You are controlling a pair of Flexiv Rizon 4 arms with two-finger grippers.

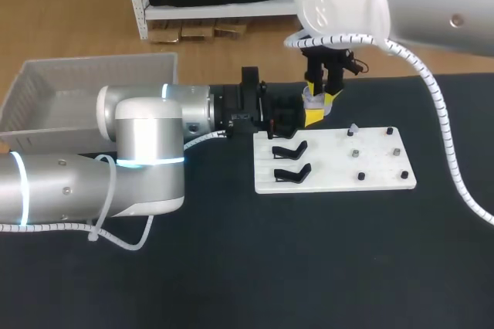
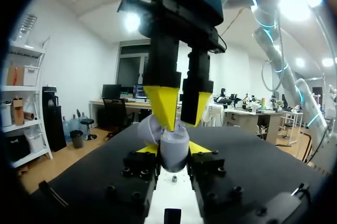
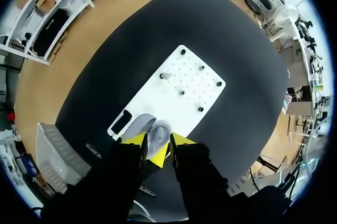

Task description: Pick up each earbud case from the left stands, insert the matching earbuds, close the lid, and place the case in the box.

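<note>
Open table lies at the white board's 6 o'clock. The left arm bars 9 o'clock. At 12 o'clock the left gripper, clamping the earbud case, and the right gripper crowd together. The board itself carries black stands and pegs.

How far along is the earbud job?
Done: both black stands bare. In hand: left gripper holds the pale grey open-lidded case, right gripper directly above it. Left: likely a whitish earbud on the white board, lid closing, boxing; the grey plastic box shows no case.

Black table, white board, perhaps pegged
</note>
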